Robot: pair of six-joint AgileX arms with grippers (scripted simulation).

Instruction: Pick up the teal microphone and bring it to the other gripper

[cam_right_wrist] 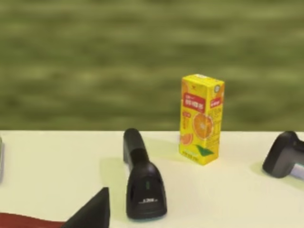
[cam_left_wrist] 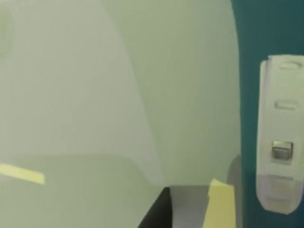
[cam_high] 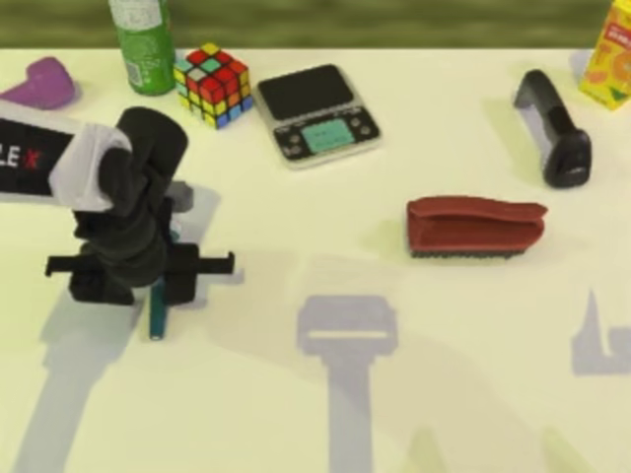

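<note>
The teal microphone (cam_high: 156, 317) lies on the table at the left, mostly hidden under my left gripper (cam_high: 158, 286), which hangs straight over it. In the left wrist view the microphone's teal body (cam_left_wrist: 249, 95) and white switch (cam_left_wrist: 281, 142) fill the edge from very close. One black fingertip (cam_left_wrist: 159, 213) stands beside it, with a strip of table between them, so the gripper is open. My right gripper is out of the top view; only one of its fingertips (cam_right_wrist: 95, 211) shows in its wrist view, open and holding nothing.
Along the back stand a green can (cam_high: 141, 39), a colour cube (cam_high: 212, 84), a black scale (cam_high: 317, 115), a black barcode scanner (cam_high: 554, 128) and an orange juice carton (cam_high: 609, 54). A red brush (cam_high: 475, 227) lies right of centre and a purple object (cam_high: 41, 84) at the far left.
</note>
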